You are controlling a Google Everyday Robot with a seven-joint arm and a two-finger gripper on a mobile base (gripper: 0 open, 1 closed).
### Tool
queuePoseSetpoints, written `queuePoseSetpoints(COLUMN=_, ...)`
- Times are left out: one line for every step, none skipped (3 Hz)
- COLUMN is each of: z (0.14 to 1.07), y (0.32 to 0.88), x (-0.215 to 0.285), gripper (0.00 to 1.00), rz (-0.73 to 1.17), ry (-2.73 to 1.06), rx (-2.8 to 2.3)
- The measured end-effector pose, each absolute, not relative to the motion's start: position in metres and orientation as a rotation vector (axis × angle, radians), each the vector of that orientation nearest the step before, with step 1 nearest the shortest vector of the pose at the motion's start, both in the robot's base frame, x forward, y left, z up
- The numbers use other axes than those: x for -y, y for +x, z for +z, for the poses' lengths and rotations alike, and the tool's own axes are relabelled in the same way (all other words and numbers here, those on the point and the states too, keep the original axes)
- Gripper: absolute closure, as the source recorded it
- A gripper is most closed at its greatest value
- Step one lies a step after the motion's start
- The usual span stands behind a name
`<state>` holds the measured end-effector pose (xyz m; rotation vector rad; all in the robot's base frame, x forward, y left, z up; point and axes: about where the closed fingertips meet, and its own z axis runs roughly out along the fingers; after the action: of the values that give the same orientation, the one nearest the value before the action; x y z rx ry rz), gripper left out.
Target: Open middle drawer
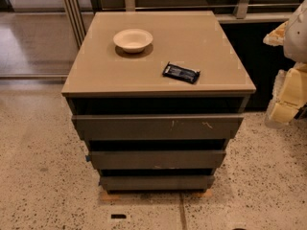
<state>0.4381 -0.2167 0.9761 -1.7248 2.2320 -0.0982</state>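
Drawers are facing me: the middle drawer is sitting between the scratched top drawer and the bottom drawer. A bowl and black packet are resting on the surface above. My gripper is hovering far right; it is open.

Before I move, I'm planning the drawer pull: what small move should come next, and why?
Probably swing the tool, now at the right edge beside the cabinet, leftward and down toward the middle drawer. Its front is flat and handleless, and the tool is apart from it.
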Motion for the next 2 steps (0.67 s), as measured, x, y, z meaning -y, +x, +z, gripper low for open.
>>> queuePoseSetpoints(z=0.9762, y=0.4381, x=0.2167, gripper=0.0, rz=-0.098, ry=-1.725, rx=-2.232)
queuePoseSetpoints(z=0.9761, y=0.4381, x=0.2167, gripper=0.19, rz=-0.098, ry=-1.725, rx=-2.232)
